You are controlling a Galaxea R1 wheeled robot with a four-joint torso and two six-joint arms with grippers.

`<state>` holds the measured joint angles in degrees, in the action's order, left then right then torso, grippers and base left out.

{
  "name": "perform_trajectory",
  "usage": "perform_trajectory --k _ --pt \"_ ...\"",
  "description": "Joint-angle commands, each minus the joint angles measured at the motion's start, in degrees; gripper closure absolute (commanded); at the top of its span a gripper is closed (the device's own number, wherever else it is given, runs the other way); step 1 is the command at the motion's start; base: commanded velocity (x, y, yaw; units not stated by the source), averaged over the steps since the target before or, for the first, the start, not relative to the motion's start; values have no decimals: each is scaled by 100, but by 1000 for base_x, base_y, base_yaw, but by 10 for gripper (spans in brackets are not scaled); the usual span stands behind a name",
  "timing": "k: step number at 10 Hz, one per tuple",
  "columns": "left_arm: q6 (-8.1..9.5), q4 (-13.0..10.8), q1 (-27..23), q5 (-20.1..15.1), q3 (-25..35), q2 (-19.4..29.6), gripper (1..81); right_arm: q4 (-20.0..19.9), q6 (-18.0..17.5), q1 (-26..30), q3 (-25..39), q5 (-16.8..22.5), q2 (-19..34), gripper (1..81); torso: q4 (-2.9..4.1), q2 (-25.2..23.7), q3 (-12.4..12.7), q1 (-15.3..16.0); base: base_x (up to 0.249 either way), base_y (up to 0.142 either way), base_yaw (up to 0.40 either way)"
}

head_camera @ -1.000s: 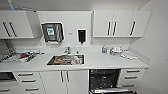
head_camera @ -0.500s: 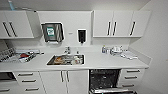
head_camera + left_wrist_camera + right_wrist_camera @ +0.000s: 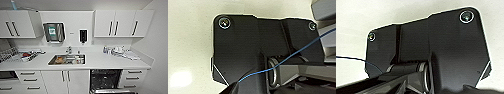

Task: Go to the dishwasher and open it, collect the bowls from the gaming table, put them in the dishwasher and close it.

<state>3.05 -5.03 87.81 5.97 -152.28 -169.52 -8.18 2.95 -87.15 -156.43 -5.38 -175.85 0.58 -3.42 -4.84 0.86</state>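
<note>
The dishwasher stands open under the right part of the white counter, in the head view. Its dark inside shows between the white cabinet doors and a stack of drawers, and its door hangs down at the picture's lower edge. The bowls and the gaming table are out of view. In both wrist views my own dark plate lies over a pale floor.
A steel sink with an orange item in it is set into the counter. A dish rack stands on the left and white crockery on the right. Wall cabinets hang above, and a side wall closes the right.
</note>
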Motion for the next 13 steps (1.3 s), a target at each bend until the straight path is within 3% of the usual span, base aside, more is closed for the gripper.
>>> perform_trajectory --k 1,11,13 --pt "-24 -77 -233 -299 6 50 10 53 4 272 35 318 -32 10 0 0 0 0 0 0 112" --pt "-41 -112 -233 -299 6 155 10 71 21 263 52 300 21 10 0 0 0 0 0 0 148" --pt "-41 -226 -224 -290 23 286 10 220 21 246 627 335 274 10 0 0 0 -2 0 0 197"
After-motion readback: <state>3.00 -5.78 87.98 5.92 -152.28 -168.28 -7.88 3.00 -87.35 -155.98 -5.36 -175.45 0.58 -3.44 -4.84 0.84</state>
